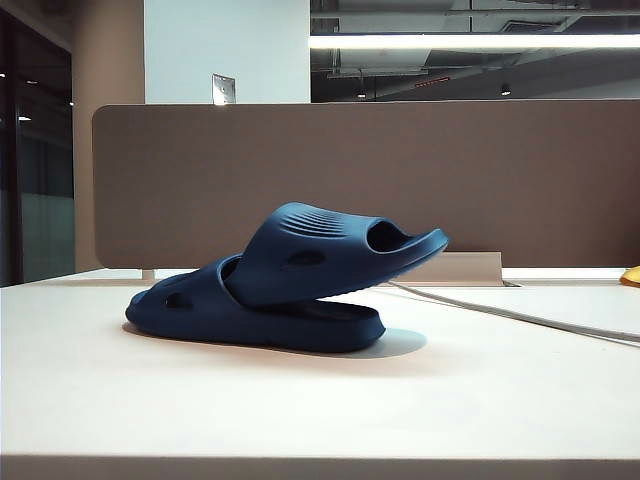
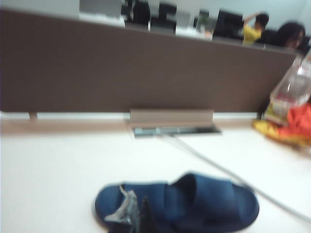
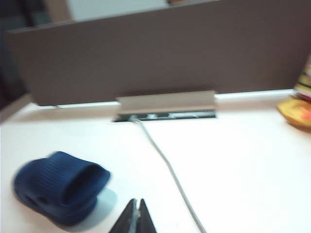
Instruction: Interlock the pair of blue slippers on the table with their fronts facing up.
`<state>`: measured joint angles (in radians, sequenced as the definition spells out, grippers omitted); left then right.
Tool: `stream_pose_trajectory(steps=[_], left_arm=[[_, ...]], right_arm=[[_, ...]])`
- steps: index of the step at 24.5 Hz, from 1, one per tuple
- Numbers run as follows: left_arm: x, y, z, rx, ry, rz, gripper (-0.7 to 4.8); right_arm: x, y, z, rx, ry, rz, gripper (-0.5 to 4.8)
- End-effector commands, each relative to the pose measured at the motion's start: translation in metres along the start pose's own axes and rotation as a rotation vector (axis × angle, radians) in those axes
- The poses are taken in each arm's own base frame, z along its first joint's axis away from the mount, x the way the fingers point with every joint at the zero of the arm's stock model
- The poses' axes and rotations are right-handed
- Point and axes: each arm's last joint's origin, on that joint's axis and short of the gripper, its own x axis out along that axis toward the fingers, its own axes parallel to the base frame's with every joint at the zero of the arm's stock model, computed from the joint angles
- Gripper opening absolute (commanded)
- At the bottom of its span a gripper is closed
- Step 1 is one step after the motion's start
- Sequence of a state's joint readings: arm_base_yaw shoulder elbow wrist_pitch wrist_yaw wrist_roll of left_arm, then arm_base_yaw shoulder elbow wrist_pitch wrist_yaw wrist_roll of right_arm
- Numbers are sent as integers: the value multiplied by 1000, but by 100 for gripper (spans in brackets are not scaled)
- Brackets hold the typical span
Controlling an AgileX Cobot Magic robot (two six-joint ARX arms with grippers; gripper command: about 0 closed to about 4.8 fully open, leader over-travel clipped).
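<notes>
The pair of blue slippers [image 1: 290, 285] lay at centre frame of the exterior view on the table [image 1: 300, 410]. One slipper sat flat, sole down. The other was threaded through its strap and stood tilted, its free end raised toward the right of the frame. Their shared long axis ran left to right across that view, parallel to the divider panel [image 1: 360, 170] behind. A grey cable [image 1: 520, 318] trailed off at right, clear of the pair.

Neither arm appeared in the exterior view.

In the left wrist view, the left gripper [image 2: 132, 213] was at the lower edge of the frame. Its fingertips were pressed together and held nothing. The slippers [image 2: 204, 204] lay just past the tips, seen broadside.

In the right wrist view, the right gripper [image 3: 137, 218] was at bottom centre, likewise closed and empty. The slippers [image 3: 60, 187] sat at lower left, seen end-on and apart from the tips. The cable [image 3: 167, 170] ran just beside the tips.

Judgement: the left gripper was nearer the pair and faced the long side. The pair appeared interlocked with uppers up. The task looked essentially finished, so no further approach seemed required.
</notes>
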<state>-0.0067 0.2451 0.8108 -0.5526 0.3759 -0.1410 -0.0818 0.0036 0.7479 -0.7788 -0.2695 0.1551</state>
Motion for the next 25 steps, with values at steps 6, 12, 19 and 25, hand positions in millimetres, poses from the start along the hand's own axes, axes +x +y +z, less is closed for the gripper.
stream_pose_trajectory(steps=[6,12,19,25], left_arm=[[34,24,-55,0,75,103,-4],[53,39,-100,-53,105,154,-4],[60,48,-127,-149,113,216,-4],[63,51,-146,-213,145,221,-3]], right_arm=[[43,-17,-31,22,-10,4,-6],[62,-25,-48,52,-51,-23,-6],[87,-38,-85,144,-69,-88,-6],[99,-48,-117,160,-19,-149,-6]])
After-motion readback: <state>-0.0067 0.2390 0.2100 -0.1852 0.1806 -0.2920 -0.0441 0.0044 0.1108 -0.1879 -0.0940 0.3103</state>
